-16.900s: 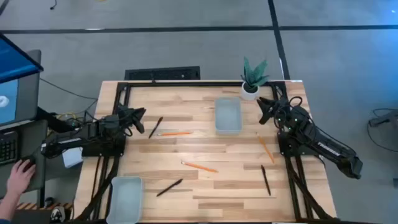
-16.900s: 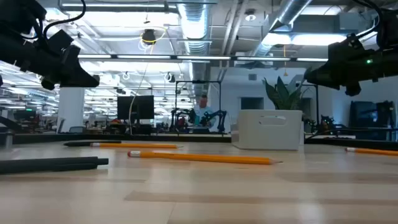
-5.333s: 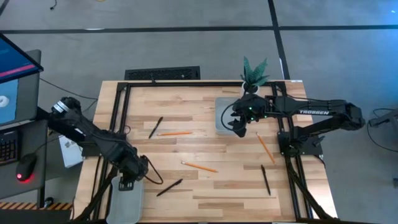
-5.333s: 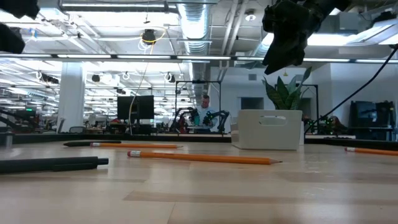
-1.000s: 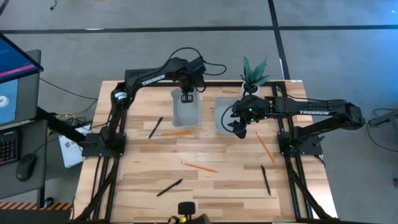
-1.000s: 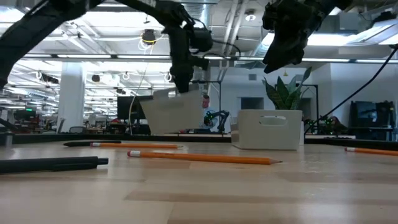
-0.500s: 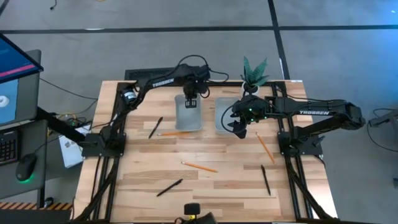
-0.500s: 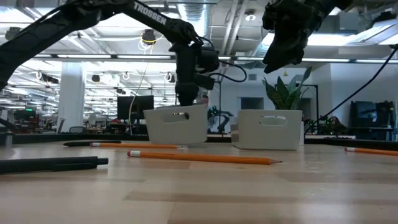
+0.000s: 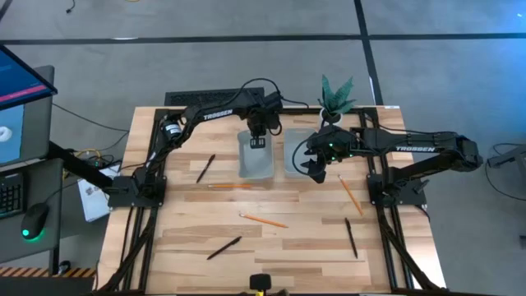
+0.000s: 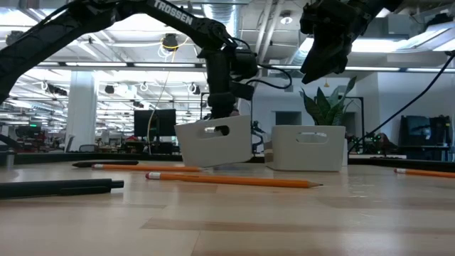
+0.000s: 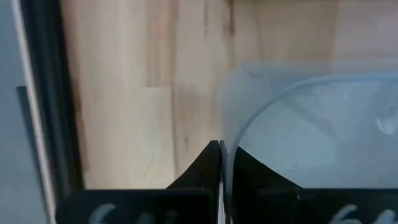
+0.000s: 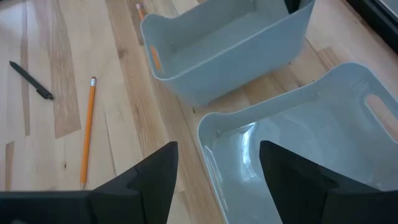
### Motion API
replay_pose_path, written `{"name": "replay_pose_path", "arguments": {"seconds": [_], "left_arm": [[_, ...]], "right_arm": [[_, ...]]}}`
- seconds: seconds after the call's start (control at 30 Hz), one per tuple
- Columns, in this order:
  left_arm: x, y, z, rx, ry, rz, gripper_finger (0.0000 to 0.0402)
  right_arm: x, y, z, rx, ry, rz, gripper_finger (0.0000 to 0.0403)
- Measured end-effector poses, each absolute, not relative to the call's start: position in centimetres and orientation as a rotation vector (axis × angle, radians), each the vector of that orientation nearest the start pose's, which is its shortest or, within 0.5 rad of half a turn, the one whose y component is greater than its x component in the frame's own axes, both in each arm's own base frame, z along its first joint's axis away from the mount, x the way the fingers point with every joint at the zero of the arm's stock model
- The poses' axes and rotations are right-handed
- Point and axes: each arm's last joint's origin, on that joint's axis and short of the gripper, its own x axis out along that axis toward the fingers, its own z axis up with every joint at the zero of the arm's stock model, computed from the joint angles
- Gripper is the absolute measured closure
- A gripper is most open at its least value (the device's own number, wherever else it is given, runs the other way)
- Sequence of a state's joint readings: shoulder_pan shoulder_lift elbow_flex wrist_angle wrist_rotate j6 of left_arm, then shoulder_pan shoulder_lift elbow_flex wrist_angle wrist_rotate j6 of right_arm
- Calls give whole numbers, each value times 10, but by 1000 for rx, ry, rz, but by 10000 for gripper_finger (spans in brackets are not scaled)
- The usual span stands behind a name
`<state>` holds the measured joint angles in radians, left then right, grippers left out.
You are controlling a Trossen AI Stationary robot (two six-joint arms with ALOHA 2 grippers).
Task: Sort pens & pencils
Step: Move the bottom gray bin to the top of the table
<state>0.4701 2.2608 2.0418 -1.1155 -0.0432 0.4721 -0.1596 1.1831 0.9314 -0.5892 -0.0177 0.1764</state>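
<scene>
Left gripper pinches a tray; right gripper spread; pencils, light, stiff, roll-prone, suit mid-shaft grasps.

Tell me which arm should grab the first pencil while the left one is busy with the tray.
Probably the right. The right gripper hovers open and empty over the far tray, with a pencil lying close by; the left gripper is clamped on the other tray's rim.

wood table; pens, pencils, tray
</scene>
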Motion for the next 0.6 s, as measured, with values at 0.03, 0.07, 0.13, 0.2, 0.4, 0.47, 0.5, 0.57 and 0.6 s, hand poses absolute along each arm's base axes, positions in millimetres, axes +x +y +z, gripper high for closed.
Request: {"name": "replay_pose_path", "arguments": {"seconds": [0.03,0.07,0.13,0.2,0.4,0.47,0.5,0.57,0.6], "left_arm": [[412,211,219,120,1382,127,401],[412,212,219,124,1383,140,401],[413,213,219,115,1375,161,401],[412,213,219,108,1379,162,401],[413,211,219,120,1378,150,401],[413,211,219,118,1378,152,401],[413,211,219,119,1379,152,401],[413,211,219,125,1379,147,401],[413,211,219,131,1380,144,401]], "right_arm": [[234,-37,273,240,825,-207,154],[234,-37,273,240,825,-207,154],[234,-37,273,240,825,-207,154],[234,-37,273,240,825,-207,154],[234,-37,273,240,825,-207,154],[234,-37,273,240,825,-207,154],[234,-37,273,240,825,-207,154],[234,-37,273,240,825,-207,154],[234,-37,273,240,825,-207,154]]}}
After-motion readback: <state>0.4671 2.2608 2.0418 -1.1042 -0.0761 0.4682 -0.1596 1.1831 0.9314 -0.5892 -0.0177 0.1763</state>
